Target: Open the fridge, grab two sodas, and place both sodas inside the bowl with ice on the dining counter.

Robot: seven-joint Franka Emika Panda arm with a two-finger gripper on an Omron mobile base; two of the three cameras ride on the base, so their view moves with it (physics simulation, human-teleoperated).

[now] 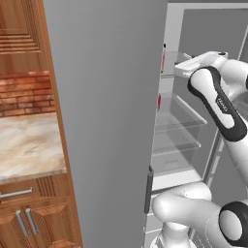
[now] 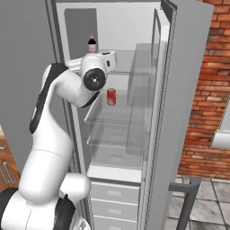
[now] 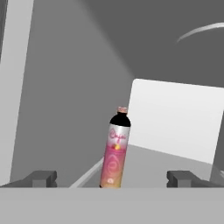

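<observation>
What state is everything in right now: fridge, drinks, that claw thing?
fridge: door open, glass shelves showing.
red can: upright on a middle shelf, untouched.
pink bottle: upright on the upper shelf, ahead of the fingers, not held.
gripper: open, holding nothing, reaching in at the upper shelf.

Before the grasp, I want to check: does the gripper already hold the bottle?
No. In the hand view the bottle stands upright and free between the spread fingertips.

Matt grey fridge (image 2: 188, 67) with clear glass shelves (image 2: 117, 114); glossy pink bottle (image 3: 115, 148) ahead of the claw (image 3: 113, 178); veined marble bench (image 1: 26, 145), carved wood cabinets (image 1: 29, 218).
</observation>
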